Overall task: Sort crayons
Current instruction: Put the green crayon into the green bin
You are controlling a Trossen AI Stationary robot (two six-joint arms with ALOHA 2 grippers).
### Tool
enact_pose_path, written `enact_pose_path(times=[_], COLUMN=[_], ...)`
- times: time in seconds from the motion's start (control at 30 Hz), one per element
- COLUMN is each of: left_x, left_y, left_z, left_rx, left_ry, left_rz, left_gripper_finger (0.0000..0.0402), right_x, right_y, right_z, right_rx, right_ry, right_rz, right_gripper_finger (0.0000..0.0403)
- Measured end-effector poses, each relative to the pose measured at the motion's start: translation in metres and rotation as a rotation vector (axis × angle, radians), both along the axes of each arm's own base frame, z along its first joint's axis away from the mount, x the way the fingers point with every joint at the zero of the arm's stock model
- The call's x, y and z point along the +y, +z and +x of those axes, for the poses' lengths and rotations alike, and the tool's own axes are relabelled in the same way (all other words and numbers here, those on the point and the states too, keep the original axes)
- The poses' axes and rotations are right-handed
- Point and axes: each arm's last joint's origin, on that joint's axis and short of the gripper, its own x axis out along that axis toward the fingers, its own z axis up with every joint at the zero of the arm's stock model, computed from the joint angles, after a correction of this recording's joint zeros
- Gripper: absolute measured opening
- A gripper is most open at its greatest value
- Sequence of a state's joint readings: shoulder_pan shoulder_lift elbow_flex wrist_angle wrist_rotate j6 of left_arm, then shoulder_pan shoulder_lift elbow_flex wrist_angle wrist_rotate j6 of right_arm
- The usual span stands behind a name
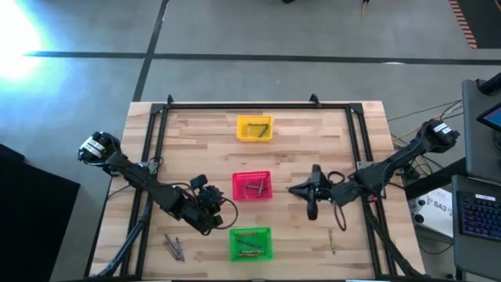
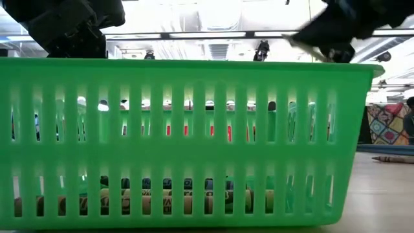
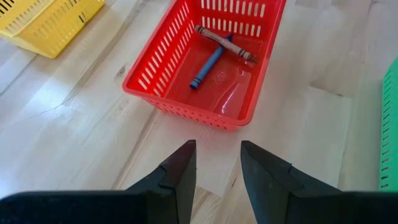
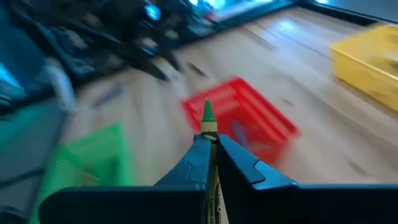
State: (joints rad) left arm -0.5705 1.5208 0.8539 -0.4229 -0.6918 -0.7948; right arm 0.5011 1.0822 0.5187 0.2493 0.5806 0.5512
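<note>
The left claw [image 1: 210,199] hangs empty, fingers parted, with three loose crayons [image 1: 174,247] behind it to its left and the red basket [image 3: 205,59] just ahead. The right claw [image 4: 211,144] is clenched on a green crayon [image 4: 208,118], the green basket [image 1: 251,244] well to its left. My advice: centre over that basket before letting go, so the crayon drops inside.

Two dark jointed arms, black wedge-shaped jaws.
</note>
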Motion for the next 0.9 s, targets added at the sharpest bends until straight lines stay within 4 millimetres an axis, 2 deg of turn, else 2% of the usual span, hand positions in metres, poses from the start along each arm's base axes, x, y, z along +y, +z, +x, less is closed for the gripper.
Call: enact_pose_path(times=[0.13,0.3,0.43,0.67,0.77,0.9], left_x=[0.0,0.0,0.0,0.0,0.0,-0.002], left_y=[0.0,0.0,0.0,-0.001,-0.003,-0.004], left_z=[0.0,0.0,0.0,0.0,-0.001,-0.004], left_rx=[-0.001,-0.003,-0.004,-0.003,-0.004,-0.004], left_ry=[0.0,0.0,0.001,0.002,0.007,0.006], left_rz=[-0.001,-0.002,-0.003,-0.003,-0.009,-0.015], left_gripper_finger=[0.0109,0.0109,0.0109,0.0109,0.0109,0.0109], right_x=[0.008,0.021,0.038,0.08,0.09,0.097], right_y=[-0.001,-0.015,-0.018,-0.003,-0.006,-0.015], right_z=[0.011,0.033,0.06,0.112,0.13,0.146], right_rx=[-0.01,0.062,0.096,0.029,0.043,0.147], right_ry=[0.06,0.073,0.173,0.52,0.564,0.586], right_rz=[0.022,0.014,0.024,0.073,0.052,-0.004], right_gripper_finger=[0.0012,0.0012,0.0012,0.0013,0.0013,0.0021])
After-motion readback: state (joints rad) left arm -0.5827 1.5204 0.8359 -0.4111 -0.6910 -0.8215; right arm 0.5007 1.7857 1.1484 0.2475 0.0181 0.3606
